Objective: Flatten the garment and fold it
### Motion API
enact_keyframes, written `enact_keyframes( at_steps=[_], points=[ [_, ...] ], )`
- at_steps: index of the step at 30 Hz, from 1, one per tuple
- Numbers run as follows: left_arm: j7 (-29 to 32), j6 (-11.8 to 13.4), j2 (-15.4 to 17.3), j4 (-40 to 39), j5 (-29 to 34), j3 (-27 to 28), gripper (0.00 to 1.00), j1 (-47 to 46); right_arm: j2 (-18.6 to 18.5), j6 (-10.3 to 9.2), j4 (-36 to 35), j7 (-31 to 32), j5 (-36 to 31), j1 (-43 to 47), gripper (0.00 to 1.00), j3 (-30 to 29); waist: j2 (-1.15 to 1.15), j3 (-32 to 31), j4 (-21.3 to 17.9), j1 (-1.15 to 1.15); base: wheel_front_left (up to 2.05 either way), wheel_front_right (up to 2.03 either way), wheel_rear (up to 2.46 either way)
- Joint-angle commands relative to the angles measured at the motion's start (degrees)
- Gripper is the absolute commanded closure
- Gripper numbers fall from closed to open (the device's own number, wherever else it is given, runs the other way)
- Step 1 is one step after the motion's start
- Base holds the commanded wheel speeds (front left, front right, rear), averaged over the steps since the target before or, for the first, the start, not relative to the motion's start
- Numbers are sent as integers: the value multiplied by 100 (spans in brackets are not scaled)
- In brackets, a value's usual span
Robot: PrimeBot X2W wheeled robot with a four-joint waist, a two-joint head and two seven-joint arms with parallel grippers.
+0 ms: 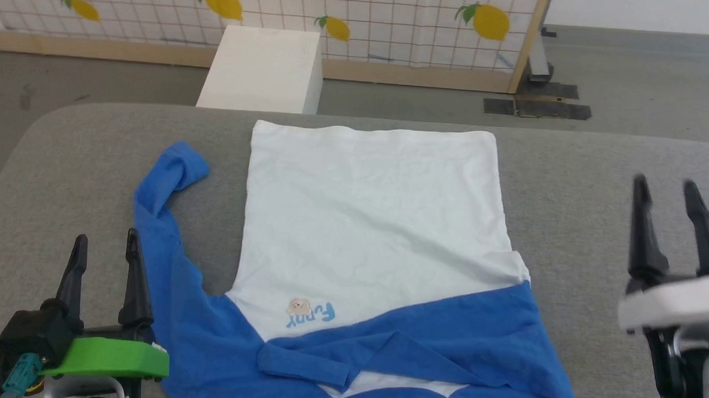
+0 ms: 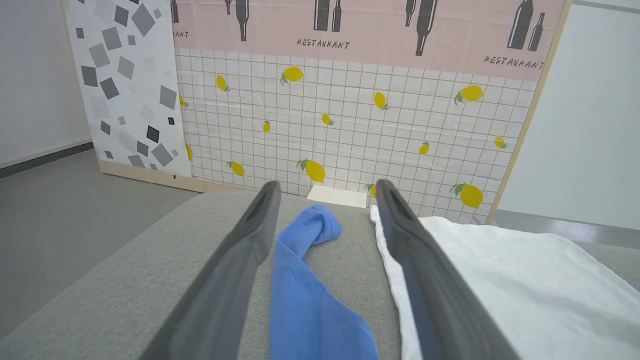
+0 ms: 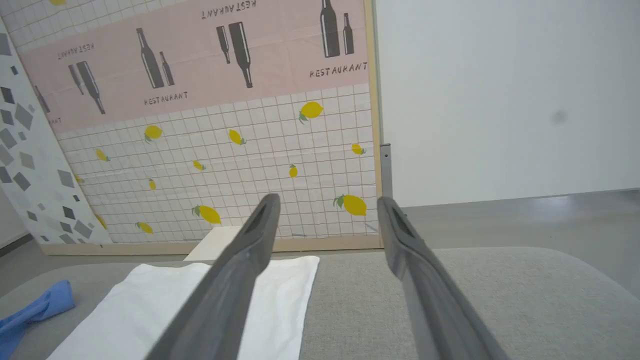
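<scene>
The shirt (image 1: pixel 371 223) is laid on the grey tabletop (image 1: pixel 601 174), its neck cut off at the head view's lower edge, one blue sleeve (image 1: pixel 323 356) folded across the shoulders. The other sleeve (image 1: pixel 162 214) is stretched just beside the left pincer (image 1: pixel 106 236), held open and empty; the right pincer (image 1: pixel 664 182) is likewise open. A white box (image 1: pixel 264 69) is seen beyond

A grey fabric-covered tabletop with rounded corners (image 1: pixel 570 190) spreads beneath the left gripper (image 1: pixel 106 237) and the right gripper (image 1: pixel 665 182). Ahead of the left gripper, past the tabletop's far edge, a white rectangular box (image 1: pixel 264 69) stands on grey floor (image 1: pixel 635 73) before a lemon-printed grid-pattern wall panel (image 1: pixel 398 27).
</scene>
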Motion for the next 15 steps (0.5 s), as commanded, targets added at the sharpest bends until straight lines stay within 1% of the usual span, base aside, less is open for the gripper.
enact_keyframes(
  at_steps=[1, 6, 9, 12, 15],
  points=[
    [-22, 35, 24, 44, 19, -1, 0, 16, 26, -8, -23, -201, -89, 232, 0, -110, 0, -63, -116, 0, 0, 0, 0],
    [-22, 52, 11, 247, -5, -50, 0, -30, 37, -8, 145, -517, 138, 739, 0, -323, 0, -40, -148, 0, 0, 0, 0],
    [70, 37, 92, 492, -77, -97, 0, -302, 38, -8, 173, -622, 281, 826, 0, -447, 0, 70, -109, 0, 0, 0, 0],
    [422, 1, 350, 827, -259, -164, 0, -920, 39, -8, 85, -647, 300, 765, 0, -523, 0, 318, -65, 0, 0, 0, 0],
    [930, -31, 786, 1304, -470, -318, 0, -1831, 39, -8, -110, -584, 260, 590, 0, -525, 0, 707, -63, 0, 0, 0, 0]
  ],
)
